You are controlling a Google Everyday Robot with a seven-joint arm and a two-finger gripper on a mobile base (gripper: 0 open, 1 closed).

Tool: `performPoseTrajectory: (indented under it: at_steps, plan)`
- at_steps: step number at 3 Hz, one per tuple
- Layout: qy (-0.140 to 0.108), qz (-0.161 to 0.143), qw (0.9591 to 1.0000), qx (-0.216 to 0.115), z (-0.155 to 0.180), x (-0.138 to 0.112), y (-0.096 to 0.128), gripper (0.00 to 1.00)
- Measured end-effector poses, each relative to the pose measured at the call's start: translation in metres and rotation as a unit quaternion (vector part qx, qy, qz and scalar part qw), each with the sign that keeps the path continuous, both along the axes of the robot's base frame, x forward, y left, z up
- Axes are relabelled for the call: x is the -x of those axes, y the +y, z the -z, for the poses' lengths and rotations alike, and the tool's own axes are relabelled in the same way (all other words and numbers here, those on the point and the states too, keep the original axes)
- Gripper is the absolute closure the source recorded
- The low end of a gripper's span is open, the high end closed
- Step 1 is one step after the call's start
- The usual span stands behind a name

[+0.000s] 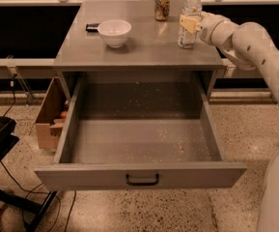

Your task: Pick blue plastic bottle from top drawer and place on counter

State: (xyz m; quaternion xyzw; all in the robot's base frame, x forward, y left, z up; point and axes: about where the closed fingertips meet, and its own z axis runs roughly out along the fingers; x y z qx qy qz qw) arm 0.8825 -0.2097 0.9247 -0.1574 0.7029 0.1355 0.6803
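The blue plastic bottle (189, 18), clear with a white cap and a pale label, stands upright on the counter (144, 47) near its right edge. My gripper (189, 24) reaches in from the right and is opening around the bottle at label height, with a yellowish finger (187, 23) across its front. The top drawer (139, 144) is pulled fully out below the counter and holds nothing; its dark bar handle (142, 180) faces the camera.
A brownish patterned can (162, 5) stands at the back of the counter, left of the bottle. A white bowl (114, 32) and a small dark object (92, 27) sit at the counter's left. A wooden crate (52, 115) stands on the floor left of the drawer.
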Motion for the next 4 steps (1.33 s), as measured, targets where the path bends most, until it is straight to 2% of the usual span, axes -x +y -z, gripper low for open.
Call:
performPoseTrajectory:
  at_steps: [1, 2, 3, 4]
  plan:
    - [0.0, 0.0, 1.0, 0.0, 0.0, 0.0, 0.0, 0.16]
    - [0.0, 0.0, 1.0, 0.0, 0.0, 0.0, 0.0, 0.0]
    - [0.0, 0.0, 1.0, 0.0, 0.0, 0.0, 0.0, 0.0]
    - [-0.003, -0.015, 0.9995, 0.028, -0.012, 0.027, -0.016, 0.0]
